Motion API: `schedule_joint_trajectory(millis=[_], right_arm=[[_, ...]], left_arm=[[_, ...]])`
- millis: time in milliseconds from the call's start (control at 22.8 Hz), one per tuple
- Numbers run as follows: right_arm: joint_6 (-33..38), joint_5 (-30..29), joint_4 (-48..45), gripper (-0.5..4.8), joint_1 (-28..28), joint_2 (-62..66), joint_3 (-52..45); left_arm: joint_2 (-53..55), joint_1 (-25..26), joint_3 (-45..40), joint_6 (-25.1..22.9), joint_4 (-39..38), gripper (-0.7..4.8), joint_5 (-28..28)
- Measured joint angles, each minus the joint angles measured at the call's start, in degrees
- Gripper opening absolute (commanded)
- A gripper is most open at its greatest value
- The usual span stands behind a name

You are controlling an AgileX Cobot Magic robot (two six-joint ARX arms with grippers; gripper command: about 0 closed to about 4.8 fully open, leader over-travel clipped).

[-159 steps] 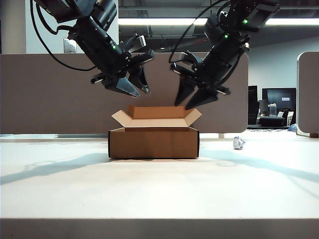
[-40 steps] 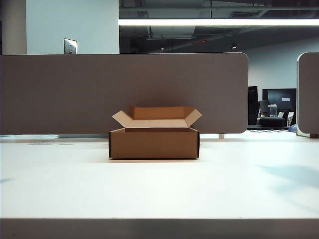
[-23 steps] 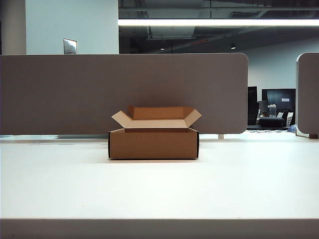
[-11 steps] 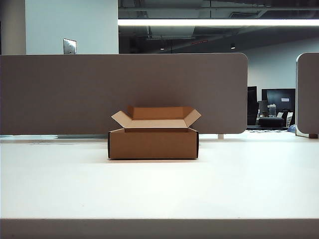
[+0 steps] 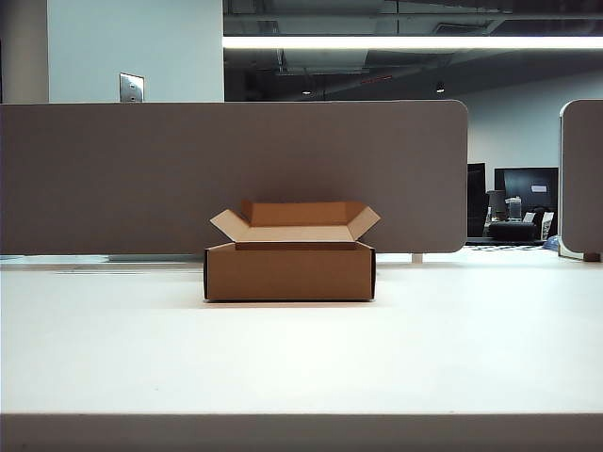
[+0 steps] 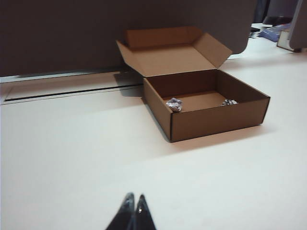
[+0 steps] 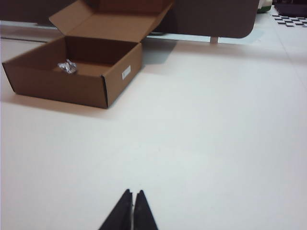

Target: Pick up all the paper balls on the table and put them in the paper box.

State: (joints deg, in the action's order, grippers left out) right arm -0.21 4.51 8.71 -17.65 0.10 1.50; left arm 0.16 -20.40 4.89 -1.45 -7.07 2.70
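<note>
The brown paper box stands open on the white table, its flaps spread. The left wrist view looks into the paper box and shows two paper balls on its floor: one by one wall, another half hidden behind the front wall. From the right wrist view, a single paper ball lies inside the paper box. My left gripper is shut with nothing in it, well back from the box. My right gripper is shut and empty too. Neither arm appears in the exterior view.
Grey partition panels stand behind the box, with another panel at the far right. Office clutter lies beyond the table.
Over the last second the exterior view is unchanged. Seven seconds ago both grippers hung over the box and a paper ball lay on the table to its right; all three have since left that view.
</note>
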Motion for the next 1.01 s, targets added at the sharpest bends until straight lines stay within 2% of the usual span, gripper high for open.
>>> schedule_joint_trajectory(millis=[131, 219, 394, 481, 1007], right_arm=[[-0.46, -0.37, -1.36, 0.22, 0.0, 0.0, -1.09], [-2.91, -0.94, 0.94, 0.22, 0.0, 0.0, -1.09], [-3.87, -1.73, 2.38, 0.23, 0.0, 0.0, -1.09], [-3.87, -1.7, 2.36, 0.22, 0.0, 0.0, -1.09], [-3.85, -1.7, 2.38, 0.22, 0.0, 0.0, -1.09]], left_arm=[[-0.04, -0.02, -2.62, -0.04, -0.24, -0.06, -0.98], [0.04, 0.0, -4.76, 0.2, -1.31, -0.06, -0.98], [0.0, -0.02, -4.74, -0.09, -0.48, -0.05, -0.59], [0.0, -0.04, -4.74, 0.07, -0.74, -0.05, 1.29], [-0.02, -0.04, -4.72, 0.24, -2.01, -0.05, 1.18]])
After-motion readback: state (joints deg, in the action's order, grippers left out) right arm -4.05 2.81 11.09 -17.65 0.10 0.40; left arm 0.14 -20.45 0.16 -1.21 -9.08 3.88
